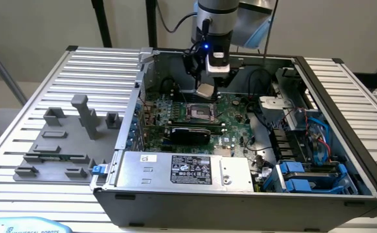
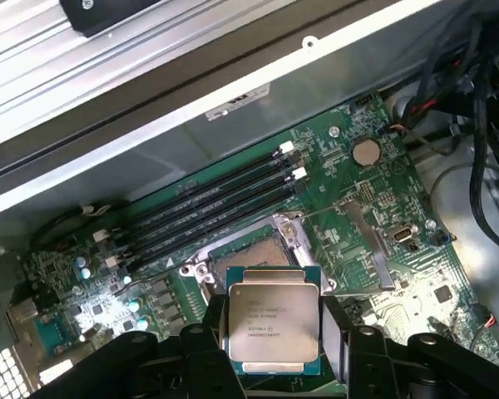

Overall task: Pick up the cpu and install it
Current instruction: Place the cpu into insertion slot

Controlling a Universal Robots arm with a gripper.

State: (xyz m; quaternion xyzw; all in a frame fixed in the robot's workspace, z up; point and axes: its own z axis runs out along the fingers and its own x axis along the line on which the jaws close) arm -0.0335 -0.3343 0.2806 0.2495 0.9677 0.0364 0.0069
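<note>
My exterior camera sat high and well back from the gripper (image 1: 207, 86), looking steeply down over the whole open computer case (image 1: 240, 206) and the slatted table (image 1: 91, 68) beside it. My wrist camera rode right behind the gripper, close in, facing down past its fingers (image 2: 209, 328). Both views took in the motherboard (image 1: 234, 121), the socket (image 2: 249, 253) below the gripper and the cpu (image 2: 272, 320) in its grip.

A slatted aluminium table (image 1: 91, 63) is seen. An open computer case (image 1: 240, 208) is set on it, and a grey fixture plate (image 1: 58, 145) is laid beside it, towards the exterior view's left.
</note>
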